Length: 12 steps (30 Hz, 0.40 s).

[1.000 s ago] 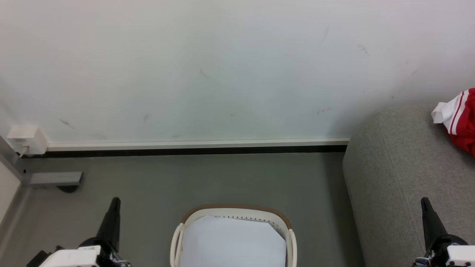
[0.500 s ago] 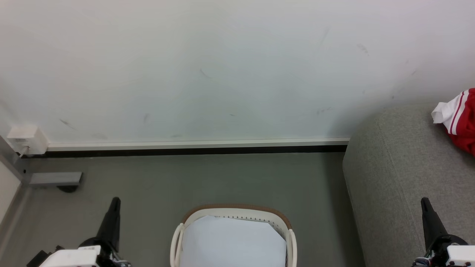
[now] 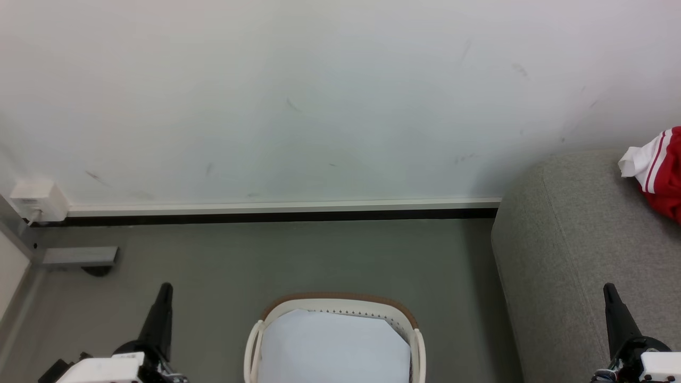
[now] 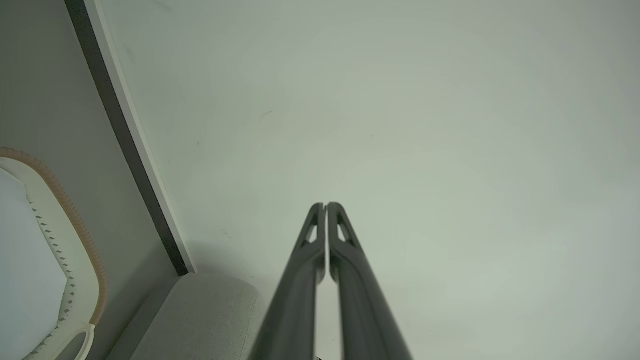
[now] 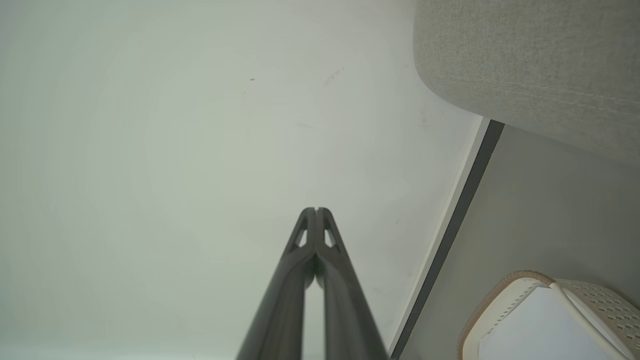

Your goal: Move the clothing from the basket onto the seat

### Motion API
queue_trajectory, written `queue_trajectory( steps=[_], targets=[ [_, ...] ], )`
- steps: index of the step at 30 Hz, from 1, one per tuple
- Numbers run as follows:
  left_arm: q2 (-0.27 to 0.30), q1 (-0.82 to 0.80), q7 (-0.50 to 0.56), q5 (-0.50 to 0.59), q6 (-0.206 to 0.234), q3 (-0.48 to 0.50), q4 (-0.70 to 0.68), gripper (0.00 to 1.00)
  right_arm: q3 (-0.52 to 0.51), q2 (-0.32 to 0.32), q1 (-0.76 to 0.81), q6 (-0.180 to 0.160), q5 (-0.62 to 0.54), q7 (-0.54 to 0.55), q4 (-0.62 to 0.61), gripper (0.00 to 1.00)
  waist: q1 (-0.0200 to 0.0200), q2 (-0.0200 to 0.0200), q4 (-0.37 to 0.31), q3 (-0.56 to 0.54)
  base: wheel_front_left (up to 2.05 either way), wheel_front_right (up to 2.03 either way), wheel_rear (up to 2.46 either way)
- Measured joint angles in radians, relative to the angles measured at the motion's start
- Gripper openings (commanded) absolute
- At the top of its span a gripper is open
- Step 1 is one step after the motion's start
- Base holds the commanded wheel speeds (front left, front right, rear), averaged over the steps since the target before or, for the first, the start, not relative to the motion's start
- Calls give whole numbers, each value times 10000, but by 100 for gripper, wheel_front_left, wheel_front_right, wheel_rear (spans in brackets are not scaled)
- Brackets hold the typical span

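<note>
Clothing [image 3: 662, 170] lies on seat [image 3: 574, 239] — well ahead of right gripper [image 3: 608, 290]. Left gripper [image 3: 166, 289] beside basket [image 3: 340, 304]. Both closed, empty.

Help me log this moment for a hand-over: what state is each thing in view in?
left gripper: shut, holding nothing.
right gripper: shut, holding nothing.
basket: upright on the floor, no red garment in the part that shows.
pale sheet: lying flat inside the basket.
clothing: crumpled on the seat, cut off by the head view's right edge.
seat: bearing the clothing.
</note>
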Motion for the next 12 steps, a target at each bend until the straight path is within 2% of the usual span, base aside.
queue_trajectory(
  steps=[12],
  targets=[
    [0, 0, 0, 0, 0, 0, 0, 0, 0, 0, 0, 0, 0, 0, 0, 0, 0, 0, 0, 0, 0, 0, 0]
  ],
)
